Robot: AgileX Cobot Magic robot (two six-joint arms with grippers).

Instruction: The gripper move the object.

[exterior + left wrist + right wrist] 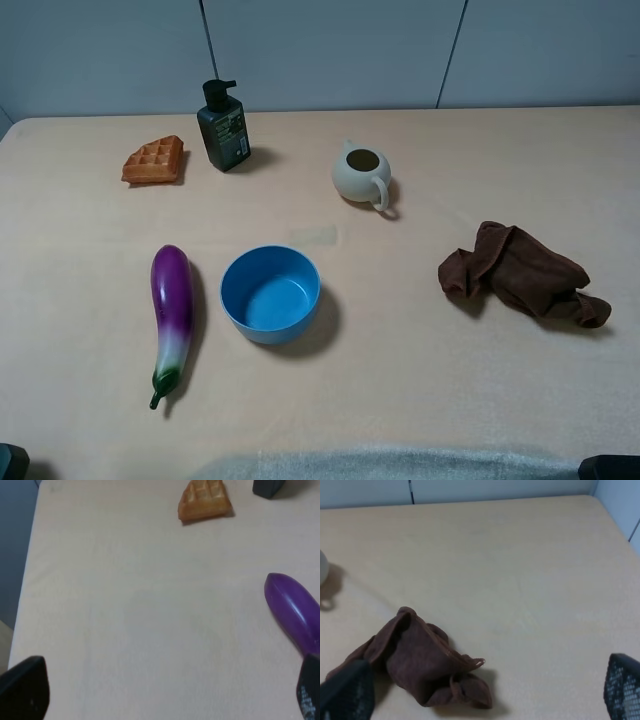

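The bright-blue bowl (270, 294) stands upright and empty on the table, a little left of centre in the exterior high view. It does not show in either wrist view. My left gripper (165, 695) is open, with its black fingers (25, 690) wide apart over bare table near the front left corner, far from the bowl. My right gripper (485, 692) is open too, its fingers (622, 687) spread near the front right. In the exterior high view only dark tips show at the bottom corners, the left (12, 463) and the right (610, 467).
A purple eggplant (172, 315) lies just left of the bowl (292, 612). A cream teapot (360, 175) stands behind the bowl. A waffle (154, 160) and a dark soap bottle (224, 126) sit at the back left. A brown cloth (520, 272) lies crumpled at the right (420, 655).
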